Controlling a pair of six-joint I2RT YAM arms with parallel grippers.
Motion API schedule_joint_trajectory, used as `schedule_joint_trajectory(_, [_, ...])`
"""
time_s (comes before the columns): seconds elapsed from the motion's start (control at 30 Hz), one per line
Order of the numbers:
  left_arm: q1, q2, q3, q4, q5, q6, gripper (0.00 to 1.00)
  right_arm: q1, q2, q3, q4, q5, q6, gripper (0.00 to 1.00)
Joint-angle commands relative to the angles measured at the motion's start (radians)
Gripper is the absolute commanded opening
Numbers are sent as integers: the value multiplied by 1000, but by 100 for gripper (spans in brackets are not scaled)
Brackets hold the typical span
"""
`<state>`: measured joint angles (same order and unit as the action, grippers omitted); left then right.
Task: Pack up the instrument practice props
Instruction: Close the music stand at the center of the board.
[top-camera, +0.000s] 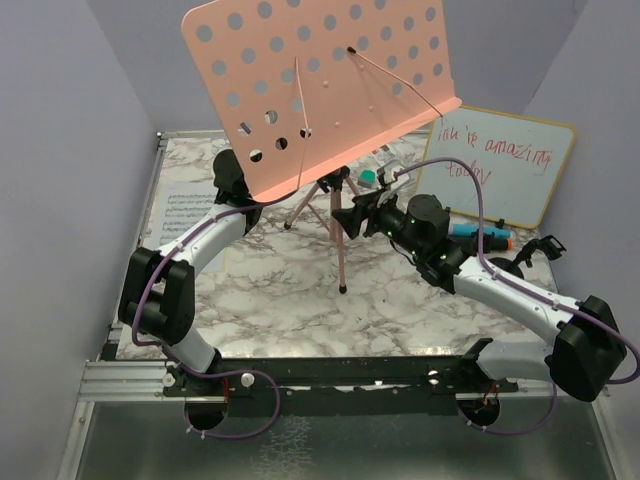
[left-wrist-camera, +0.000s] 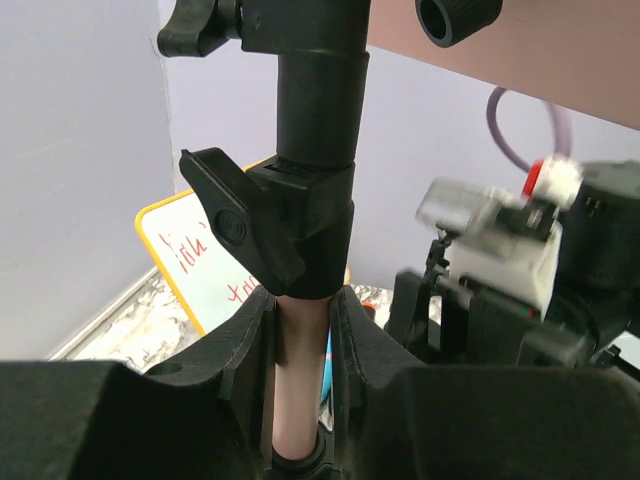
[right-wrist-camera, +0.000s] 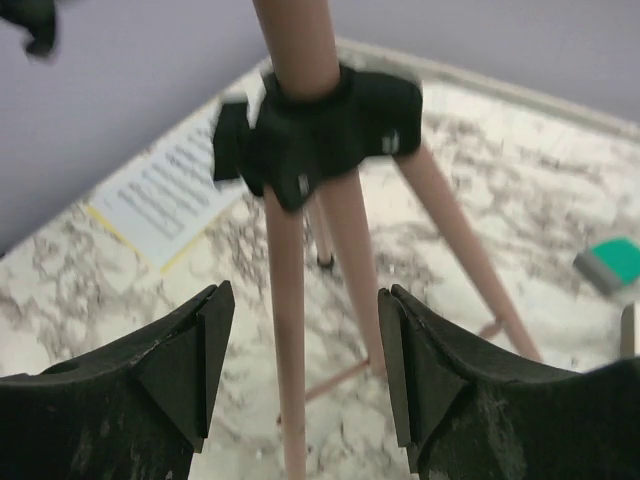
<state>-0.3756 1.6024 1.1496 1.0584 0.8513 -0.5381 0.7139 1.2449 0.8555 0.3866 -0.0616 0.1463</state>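
A sheet-music page (top-camera: 186, 212) lies flat at the left of the tabletop (top-camera: 290, 300). Beside it, the left gripper (left-wrist-camera: 300, 345) is closed snugly around the upright pole (left-wrist-camera: 300, 410) of the pink music rack (top-camera: 320, 90), just beneath the black clamp collar (left-wrist-camera: 300, 230). The rack stands mid-tabletop on its tripod, long axis vertical. The right gripper (right-wrist-camera: 300, 370) is spread wide and holds nothing. The tripod hub (right-wrist-camera: 320, 130) sits ahead of and above it, and one leg (right-wrist-camera: 285, 330) runs down between its fingers. The right arm is nearer the legs, which are probably what gets folded next.
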Motion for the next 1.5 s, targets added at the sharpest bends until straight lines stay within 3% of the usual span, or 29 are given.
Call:
schedule_joint_trajectory(0.0, [7,-18,-23,-63,-50,33,0,7,-30,-84,-106,-17,85,65])
schedule_joint_trajectory(0.23, [6,-18,-21,-69,-54,36,0,9,5,-156,-46,-31,143,51])
schedule_joint_trajectory(0.77, [-3,-15,-15,-82,-57,41,0,10,76,-120,12,-93,127,41])
schedule_joint_trajectory(0.87, [-3,-16,-14,-85,-56,41,0,9,81,-122,14,-91,125,33])
schedule_joint_trajectory(1.07, [-6,-19,-7,-87,-58,27,0,9,65,-122,15,-78,107,2])
schedule_joint_trajectory(1.47, [-56,-82,-45,-102,-84,16,0,9,22,-93,151,-10,35,1])
